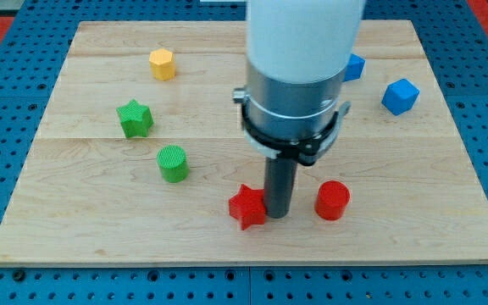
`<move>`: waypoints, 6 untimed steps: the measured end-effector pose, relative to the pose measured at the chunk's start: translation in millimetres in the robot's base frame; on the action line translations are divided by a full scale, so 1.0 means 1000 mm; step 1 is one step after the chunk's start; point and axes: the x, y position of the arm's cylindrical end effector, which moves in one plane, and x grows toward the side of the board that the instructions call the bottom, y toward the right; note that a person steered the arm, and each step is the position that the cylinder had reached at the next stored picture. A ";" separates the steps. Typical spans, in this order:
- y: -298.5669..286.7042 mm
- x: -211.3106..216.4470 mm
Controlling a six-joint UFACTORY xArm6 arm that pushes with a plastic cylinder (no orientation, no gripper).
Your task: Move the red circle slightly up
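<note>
The red circle (pixel 332 200) stands near the bottom of the wooden board (pixel 100 229), right of centre. My tip (pixel 277 213) rests on the board just left of it, with a small gap between them. A red star (pixel 247 206) lies right against the tip's left side. The rod hangs from a large white and grey arm (pixel 299 76) that hides the board's upper middle.
A green circle (pixel 174 163) and a green star (pixel 135 119) lie at the left. A yellow hexagon (pixel 162 64) sits at the top left. A blue cube (pixel 400 96) and another blue block (pixel 355 67), partly hidden by the arm, are at the top right.
</note>
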 end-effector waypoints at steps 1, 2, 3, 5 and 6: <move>-0.013 0.002; 0.005 0.008; 0.044 0.008; 0.101 0.028; 0.112 0.007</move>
